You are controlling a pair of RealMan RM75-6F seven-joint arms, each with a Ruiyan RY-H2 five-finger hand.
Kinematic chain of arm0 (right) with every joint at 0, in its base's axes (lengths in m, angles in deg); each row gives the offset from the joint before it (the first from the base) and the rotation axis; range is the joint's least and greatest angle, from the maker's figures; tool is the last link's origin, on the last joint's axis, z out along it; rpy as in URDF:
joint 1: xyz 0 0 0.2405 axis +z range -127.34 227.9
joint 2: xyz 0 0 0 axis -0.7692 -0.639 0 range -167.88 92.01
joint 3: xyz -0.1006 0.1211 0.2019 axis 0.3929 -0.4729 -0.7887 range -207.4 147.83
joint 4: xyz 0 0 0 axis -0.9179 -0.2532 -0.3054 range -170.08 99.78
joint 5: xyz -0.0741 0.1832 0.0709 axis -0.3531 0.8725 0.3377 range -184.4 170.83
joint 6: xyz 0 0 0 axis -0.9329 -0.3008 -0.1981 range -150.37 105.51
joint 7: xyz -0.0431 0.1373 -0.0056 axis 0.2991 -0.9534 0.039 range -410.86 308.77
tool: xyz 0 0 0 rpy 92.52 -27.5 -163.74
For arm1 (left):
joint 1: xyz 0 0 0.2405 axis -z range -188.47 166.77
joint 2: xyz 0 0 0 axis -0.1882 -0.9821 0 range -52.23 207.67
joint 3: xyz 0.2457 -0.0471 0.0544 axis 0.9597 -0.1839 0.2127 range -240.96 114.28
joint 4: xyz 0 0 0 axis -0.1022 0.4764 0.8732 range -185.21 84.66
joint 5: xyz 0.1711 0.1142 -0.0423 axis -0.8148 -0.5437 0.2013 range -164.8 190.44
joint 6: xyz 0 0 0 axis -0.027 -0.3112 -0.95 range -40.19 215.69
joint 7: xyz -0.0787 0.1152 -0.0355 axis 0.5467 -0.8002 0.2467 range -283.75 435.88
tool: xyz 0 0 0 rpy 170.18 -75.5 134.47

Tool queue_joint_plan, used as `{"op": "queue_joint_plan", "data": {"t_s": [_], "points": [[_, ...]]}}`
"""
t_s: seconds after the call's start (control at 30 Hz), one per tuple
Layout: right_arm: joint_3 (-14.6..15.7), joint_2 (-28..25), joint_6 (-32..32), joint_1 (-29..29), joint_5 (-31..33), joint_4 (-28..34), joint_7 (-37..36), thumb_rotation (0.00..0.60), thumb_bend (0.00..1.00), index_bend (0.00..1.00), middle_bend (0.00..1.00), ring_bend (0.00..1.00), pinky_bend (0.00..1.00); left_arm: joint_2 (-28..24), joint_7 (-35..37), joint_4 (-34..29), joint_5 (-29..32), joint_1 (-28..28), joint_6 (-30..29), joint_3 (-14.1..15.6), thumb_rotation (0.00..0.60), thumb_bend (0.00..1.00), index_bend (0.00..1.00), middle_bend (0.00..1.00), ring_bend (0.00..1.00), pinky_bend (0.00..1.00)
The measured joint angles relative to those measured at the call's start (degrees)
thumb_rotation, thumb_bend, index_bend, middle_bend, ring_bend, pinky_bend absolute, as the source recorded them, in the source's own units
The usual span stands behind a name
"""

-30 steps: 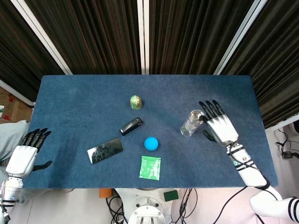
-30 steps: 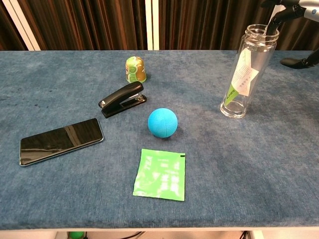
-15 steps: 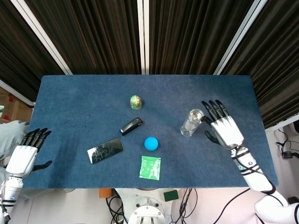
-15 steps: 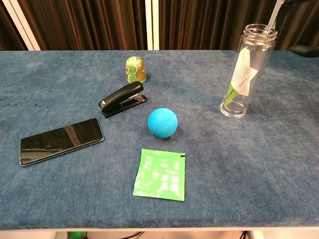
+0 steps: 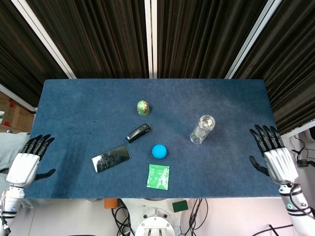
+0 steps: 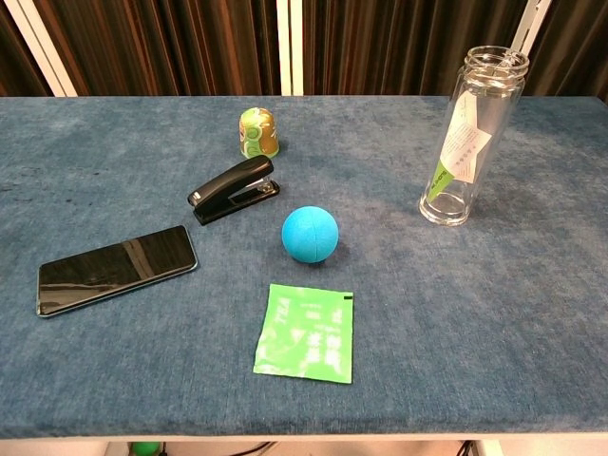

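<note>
A clear glass bottle (image 5: 202, 129) (image 6: 469, 138) stands upright and open-topped on the right part of the blue table (image 5: 88, 103), with a paper label inside. My right hand (image 5: 272, 156) hangs open over the table's right edge, well away from the bottle. At the left front corner my left hand (image 5: 27, 161) is open too, fingers spread, holding nothing. Neither hand shows in the chest view. A blue ball (image 5: 158, 151) (image 6: 310, 233) lies near the middle.
A black stapler (image 5: 138, 132) (image 6: 234, 190) lies left of centre, with a small green-gold cup (image 5: 143, 107) (image 6: 257, 132) behind it. A black phone (image 5: 110, 158) (image 6: 116, 268) lies front left. In front of the ball lies a green sachet (image 5: 158, 176) (image 6: 306, 332).
My right hand has drawn back from beside the bottle's mouth to above the table's right edge, leaving the chest view. The bottle stays upright. The left hand has not moved.
</note>
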Motion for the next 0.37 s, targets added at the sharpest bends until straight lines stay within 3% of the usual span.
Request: {"op": "queue_joint_plan", "data": {"t_s": [0.2, 0.37], "points": [[0.5, 6.7, -2.6, -7.3, 5.3, -15.4, -7.0, 0.6, 0.27, 0.0, 0.0, 0.0, 0.0, -0.1, -0.7, -0.5, -0.5, 0.0, -0.5, 0.0, 0.6, 0.04, 0.11, 0.08, 0.05, 0.12], [-0.5, 9.7, -3.1, -10.8, 8.6, -19.7, -11.2, 0.6, 0.27, 0.0, 0.0, 0.0, 0.0, 0.2, -1.1, -0.5, -0.7, -0.2, -1.2, -0.2, 0.6, 0.04, 0.11, 0.08, 0.05, 0.12]]}}
